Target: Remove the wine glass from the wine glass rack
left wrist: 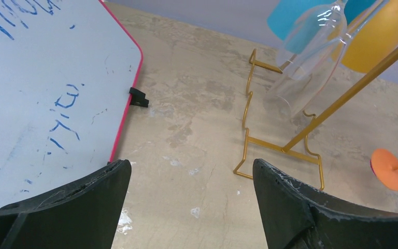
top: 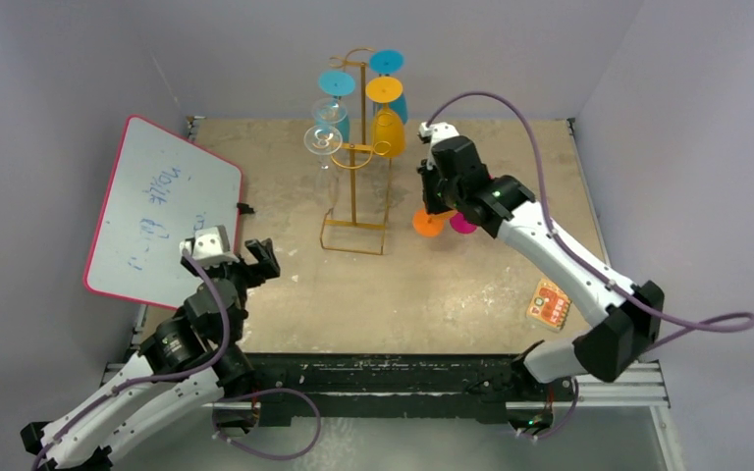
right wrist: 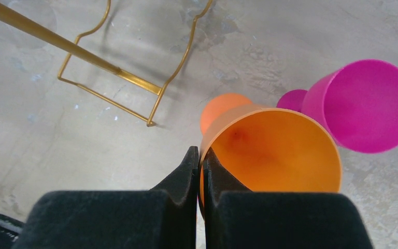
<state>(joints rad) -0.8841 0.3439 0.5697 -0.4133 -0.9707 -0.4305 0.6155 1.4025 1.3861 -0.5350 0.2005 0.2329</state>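
**Operator:** Gripper status?

**Inspector:** At lower left, your left gripper (left wrist: 192,171) sits idle with its jaws apart. At centre right, your right gripper (right wrist: 201,155) is clamped on the rim of the orange wine glass (right wrist: 274,150), apparently holding it tilted above the worktop (top: 452,285).

**Operator:** And the rack?

**Inspector:** The wine glass rack (left wrist: 342,100) stands upper centre. A yellow glass (top: 387,130) and others hang inverted on it.

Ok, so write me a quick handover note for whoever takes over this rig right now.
Right gripper: shut on the rim of the orange glass, right of the wine glass rack, beside the magenta glass. It appears to be held above the table.
Left gripper: open, empty, near the whiteboard.
Done: orange and magenta glasses are off the rack.
Left: probably release the orange one. A clear glass, blue glasses and a yellow glass hang on the rack.
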